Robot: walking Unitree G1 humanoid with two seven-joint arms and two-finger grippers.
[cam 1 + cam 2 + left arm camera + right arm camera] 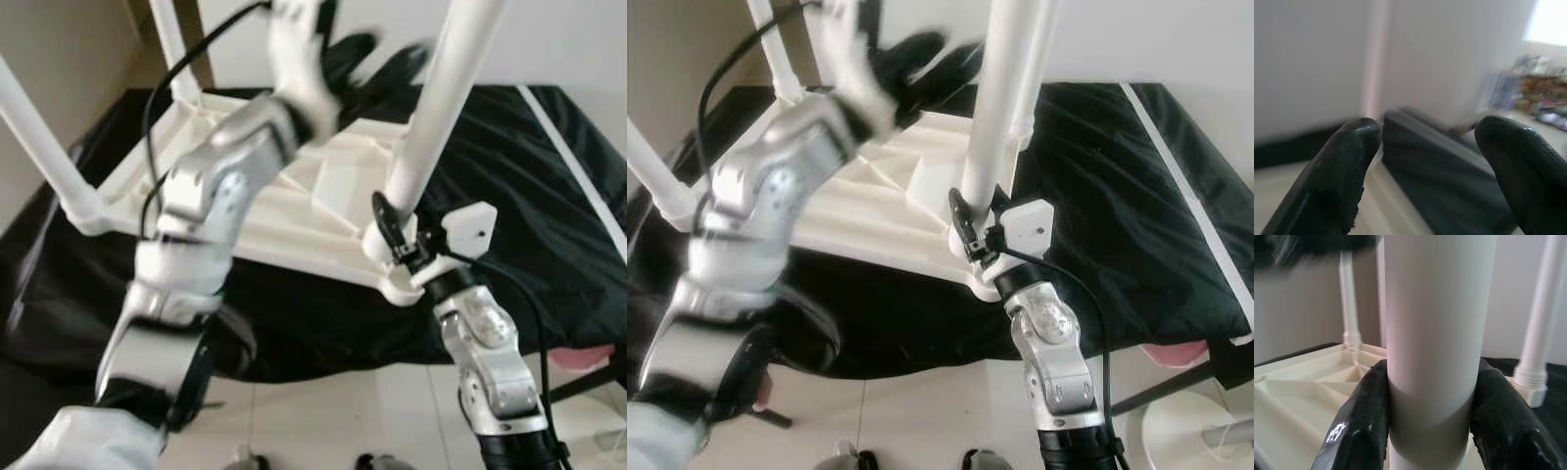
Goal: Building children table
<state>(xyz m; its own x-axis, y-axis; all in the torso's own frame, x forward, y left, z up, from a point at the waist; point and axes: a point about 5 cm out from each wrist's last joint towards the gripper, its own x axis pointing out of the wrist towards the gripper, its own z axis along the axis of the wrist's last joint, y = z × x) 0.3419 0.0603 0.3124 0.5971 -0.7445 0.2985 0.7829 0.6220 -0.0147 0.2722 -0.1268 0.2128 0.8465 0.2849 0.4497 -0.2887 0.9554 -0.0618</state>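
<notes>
1. a black cloth (529, 196) is draped over the low surface ahead of me, creased and hanging over its near edge.
2. pale floor tiles (323, 411) lie below it.
3. a plain light wall (1176, 39) stands behind.
4. a blurred, cluttered shelf (1542, 93) sits in bright daylight across the room.

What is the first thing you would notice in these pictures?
The white table lying upside down on a black cloth, its legs pointing up. The right gripper is clamped on the nearest leg just above its base, while the left gripper, fingers apart, is lifted high over the table's far side.
</notes>
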